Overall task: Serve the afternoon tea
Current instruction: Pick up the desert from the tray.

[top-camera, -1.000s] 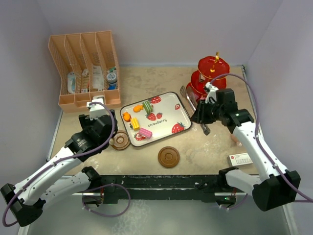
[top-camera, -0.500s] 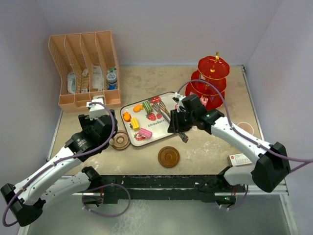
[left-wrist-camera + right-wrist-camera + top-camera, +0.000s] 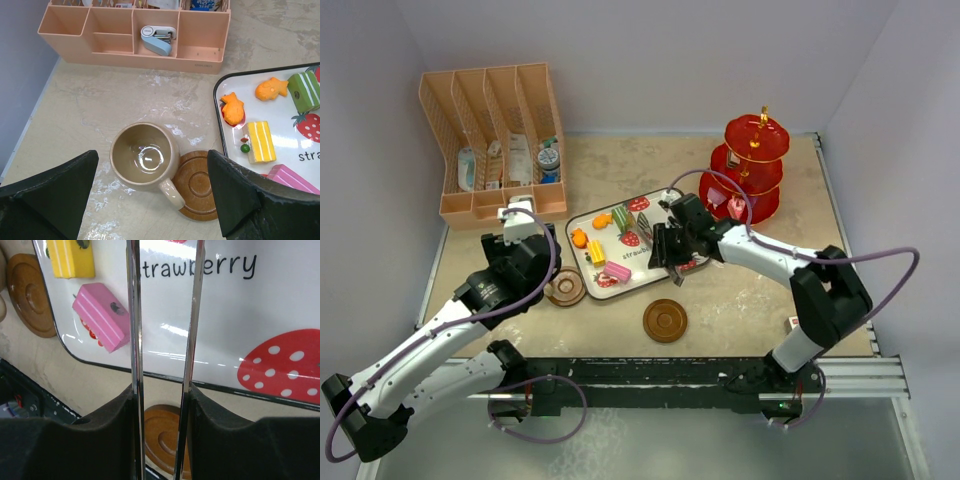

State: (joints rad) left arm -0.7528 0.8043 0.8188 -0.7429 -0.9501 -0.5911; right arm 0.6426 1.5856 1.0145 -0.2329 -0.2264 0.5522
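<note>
Your tray (image 3: 300,305) reads "strawberry" in black and holds the toy cakes (image 3: 260,141), a pink slice (image 3: 97,315) near its corner. Your right pincer (image 3: 162,397) is clamped, narrowly apart, on the metal tongs (image 3: 134,340) above that tray. Your left pincer (image 3: 150,155) gapes wide, holding nothing, over the tan mug (image 3: 142,157), whose handle overlaps a brown saucer (image 3: 197,185). The red stand (image 3: 752,165) sits far right on the bench (image 3: 745,300)
</note>
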